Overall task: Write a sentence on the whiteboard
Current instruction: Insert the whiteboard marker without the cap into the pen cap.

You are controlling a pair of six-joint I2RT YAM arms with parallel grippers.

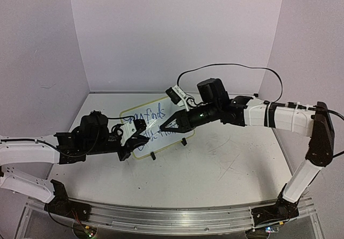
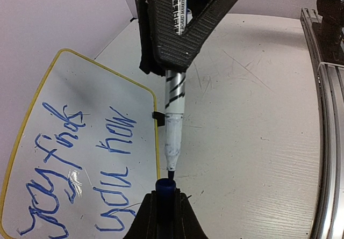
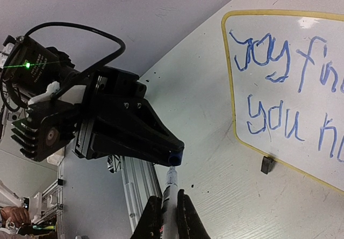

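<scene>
From above, one whiteboard (image 1: 144, 115) stands upright on the table (image 1: 215, 169), towards the back and left of the middle, with its two black clip feet (image 1: 153, 156) on the near edge. It carries two lines of blue handwriting, too small to read from here. The two arms meet over it, the left gripper (image 1: 142, 133) and the right gripper (image 1: 167, 124) tip to tip. The left wrist camera makes the writing plain: "joy finds" on one line, and "you now" on the other, as best I can read it. Here the left gripper (image 2: 165, 198) is clenched on one blue cap (image 2: 165, 185), while the right gripper (image 2: 174, 51) grasps one marker (image 2: 173, 126) whose barrel reads "BOARD MARKER". The dark tip sits just above the cap's mouth, beside the board's long edge. From the right wrist, the right gripper (image 3: 170, 209) pinches the marker (image 3: 171, 181) below the cap (image 3: 174, 159) held by the left gripper (image 3: 161, 142). The board (image 3: 301, 104) fills the upper right, showing "joy fin" and "you" before the frame cuts it off, and one clip foot (image 3: 266, 165).
</scene>
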